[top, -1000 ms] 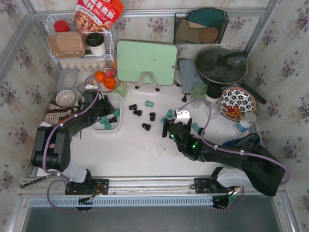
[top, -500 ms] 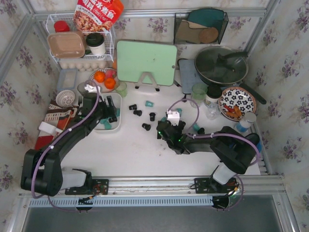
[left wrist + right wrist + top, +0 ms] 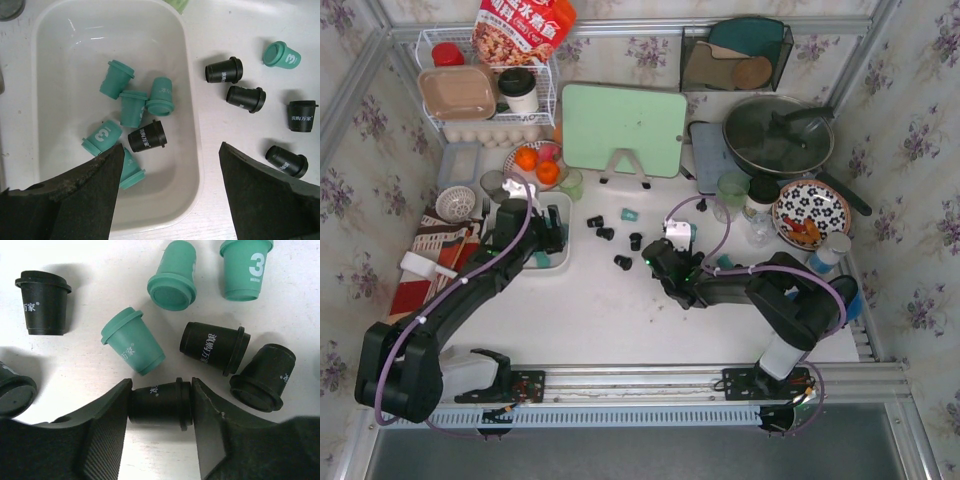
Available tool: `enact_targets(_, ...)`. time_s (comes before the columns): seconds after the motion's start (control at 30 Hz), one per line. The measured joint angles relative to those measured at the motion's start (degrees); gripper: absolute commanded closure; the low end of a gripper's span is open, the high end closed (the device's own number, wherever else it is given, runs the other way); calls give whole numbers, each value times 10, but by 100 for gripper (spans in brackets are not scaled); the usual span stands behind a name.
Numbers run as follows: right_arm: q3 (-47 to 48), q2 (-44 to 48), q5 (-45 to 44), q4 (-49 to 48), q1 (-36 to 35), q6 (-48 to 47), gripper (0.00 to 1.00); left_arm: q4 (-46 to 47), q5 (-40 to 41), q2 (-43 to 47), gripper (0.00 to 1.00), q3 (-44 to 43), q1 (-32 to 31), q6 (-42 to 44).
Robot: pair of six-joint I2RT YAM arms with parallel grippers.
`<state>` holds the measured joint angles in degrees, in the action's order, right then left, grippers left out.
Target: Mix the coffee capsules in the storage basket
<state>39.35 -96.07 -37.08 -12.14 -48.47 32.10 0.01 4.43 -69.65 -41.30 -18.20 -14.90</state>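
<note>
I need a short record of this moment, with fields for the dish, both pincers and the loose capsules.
dish: white, holding five green capsules and one black capsule in view
left pincer: open, empty, above the dish
right pincer: closed on the held capsule, black, lying on the table
loose capsules: green and black, on the table around the right pincer

Seemingly a kitchen: frying pan [image 3: 778,135], cutting board [image 3: 624,128], plate [image 3: 810,210].

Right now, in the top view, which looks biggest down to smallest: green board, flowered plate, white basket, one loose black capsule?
1. green board
2. flowered plate and white basket: look alike, basket partly hidden by the left arm
3. loose black capsule
</note>
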Motion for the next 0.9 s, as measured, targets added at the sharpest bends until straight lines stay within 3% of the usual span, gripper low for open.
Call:
enact_targets(0.2,-2,0,-1,-1,2,-13,50,0,-7,0,20,1,-2,0)
enact_targets(0.3,-4,2,3,-4,3,-19,57,0,-14,0,18,2,-2,0)
enact_targets(0.4,-16,22,26,-5,3,-37,60,2,-26,0,0,2,-2,0)
enact_targets(0.43,-22,34,34,-9,3,-48,60,6,-31,0,1,5,-2,0)
enact_targets(0.7,-107,232,110,-81,2,-181,62,-1,-17,-5,0,7,5,-75)
enact_targets(0.9,-195,405,177,-161,2,-291,70,-19,-60,-8,9,-36,-21,-85)
